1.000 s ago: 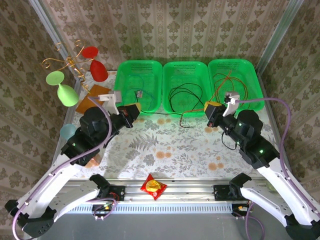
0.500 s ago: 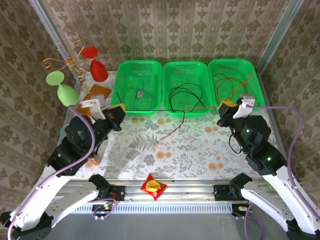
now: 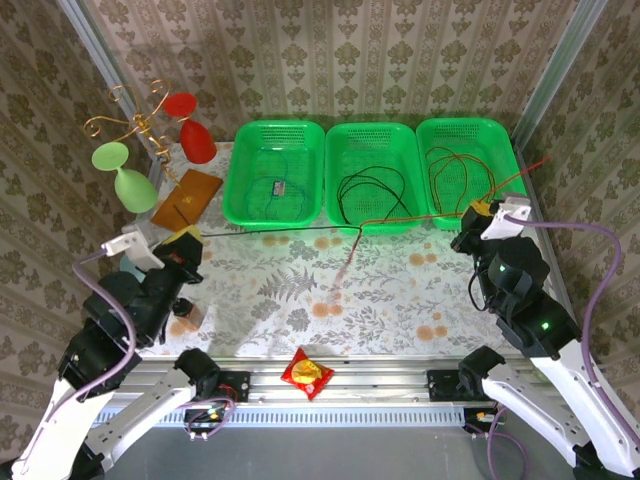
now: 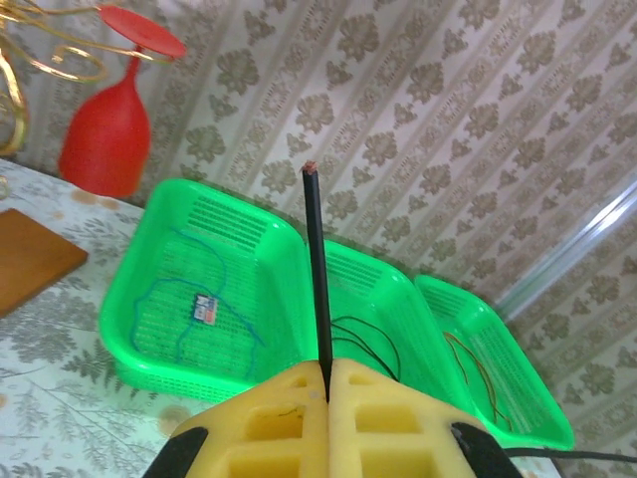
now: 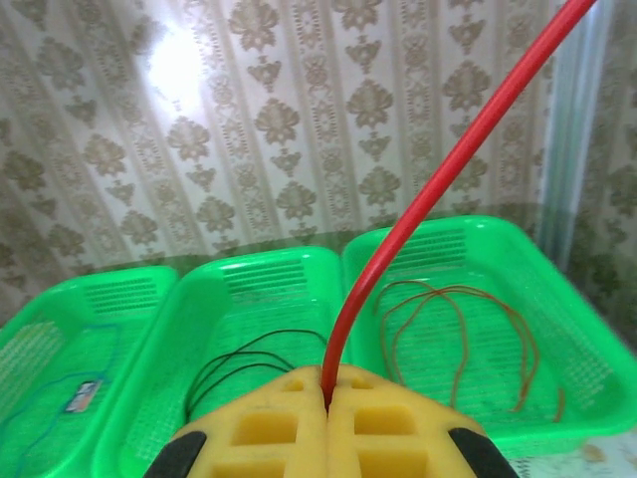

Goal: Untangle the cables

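Both sets of jaws were shut tight: we had the left gripper [image 3: 187, 238] clamped on the black cable [image 3: 270, 231] and the right gripper [image 3: 476, 212] on the red cable [image 3: 410, 217]. They were spread wide, likely to pull the crossing free, just near of the 3 green baskets [image 3: 372, 127]. Against 1 second earlier, both arms had swung outward, and the line had straightened.

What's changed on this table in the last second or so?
Both arms swung apart: the left gripper drew the black cable leftward and nearer, and the right gripper drew the red cable rightward, stretching them nearly straight. Both stayed shut. The green baskets stayed put.
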### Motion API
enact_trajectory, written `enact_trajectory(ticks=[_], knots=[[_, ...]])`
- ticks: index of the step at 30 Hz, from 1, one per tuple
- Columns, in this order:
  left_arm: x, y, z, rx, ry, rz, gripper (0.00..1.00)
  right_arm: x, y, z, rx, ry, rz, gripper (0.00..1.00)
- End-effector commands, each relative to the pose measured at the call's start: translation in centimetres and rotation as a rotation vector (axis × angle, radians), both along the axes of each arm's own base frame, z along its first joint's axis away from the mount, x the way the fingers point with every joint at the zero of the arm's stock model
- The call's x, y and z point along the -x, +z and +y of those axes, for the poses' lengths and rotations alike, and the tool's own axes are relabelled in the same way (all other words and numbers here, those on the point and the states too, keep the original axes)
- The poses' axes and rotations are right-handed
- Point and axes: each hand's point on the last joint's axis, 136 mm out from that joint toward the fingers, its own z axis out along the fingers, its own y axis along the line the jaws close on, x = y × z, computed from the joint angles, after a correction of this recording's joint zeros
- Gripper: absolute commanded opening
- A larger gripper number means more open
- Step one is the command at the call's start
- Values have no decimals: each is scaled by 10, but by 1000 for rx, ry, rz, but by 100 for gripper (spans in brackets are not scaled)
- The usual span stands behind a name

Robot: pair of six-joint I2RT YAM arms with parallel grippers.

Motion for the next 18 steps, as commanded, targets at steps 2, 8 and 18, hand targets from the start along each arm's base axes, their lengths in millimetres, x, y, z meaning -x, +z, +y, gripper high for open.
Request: enact_trajectory(ticks=[2, 8, 18], knots=[[7, -8, 39, -29, 159, 5, 0, 16, -4, -50, 80, -266, 0, 0], [16, -10, 56, -42, 206, 3, 0, 27, -12, -77, 120, -403, 5, 0], [29, -10, 79, -60, 269, -9, 0, 35, -35, -111, 194, -589, 66, 0]])
